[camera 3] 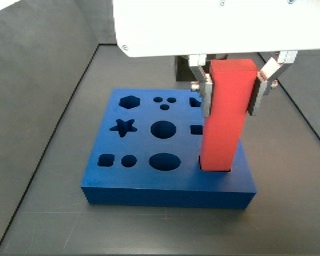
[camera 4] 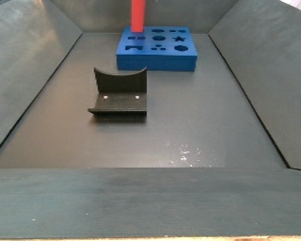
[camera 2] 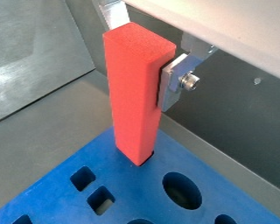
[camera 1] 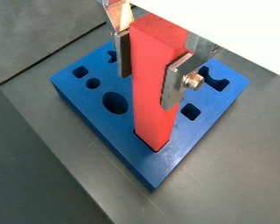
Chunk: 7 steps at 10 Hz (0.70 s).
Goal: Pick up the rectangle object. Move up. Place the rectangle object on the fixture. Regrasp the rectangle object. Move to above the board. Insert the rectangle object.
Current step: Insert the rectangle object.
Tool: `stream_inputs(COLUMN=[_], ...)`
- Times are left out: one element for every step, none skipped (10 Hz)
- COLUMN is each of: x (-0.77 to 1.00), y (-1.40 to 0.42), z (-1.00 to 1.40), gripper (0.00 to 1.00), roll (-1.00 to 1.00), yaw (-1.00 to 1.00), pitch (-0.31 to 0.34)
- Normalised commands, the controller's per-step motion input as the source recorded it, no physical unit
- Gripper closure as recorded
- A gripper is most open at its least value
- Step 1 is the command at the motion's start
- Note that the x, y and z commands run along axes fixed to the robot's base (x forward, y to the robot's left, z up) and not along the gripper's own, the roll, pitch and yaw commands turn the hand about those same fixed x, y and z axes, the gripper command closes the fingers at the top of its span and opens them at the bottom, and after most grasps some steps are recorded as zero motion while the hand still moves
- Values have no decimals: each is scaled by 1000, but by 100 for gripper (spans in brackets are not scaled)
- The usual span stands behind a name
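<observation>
Block is upright, pinched near its top between the gripper fingers, which sit closed flat on its sides. I see its bottom end at the board, near the board's edge; it's in a cutout, not just resting on the surface. Star and round holes beside it are open. Fixture stands well apart on the grey floor, with free room all around it.
</observation>
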Motion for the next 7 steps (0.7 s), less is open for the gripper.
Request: stream_inputs(x=[0,0,0,74,180,120,0], y=[-86,-160,-149,-151,-149,-123,0], z=[-289,-580,-683,-766,-846,-843,0], gripper=[100,100,100,100,100,100,100], roll=[63,197,191,174,157,231,0], yaw=[54,131,171,197,214,260,0], pitch=[0,0,0,0,0,0,-29])
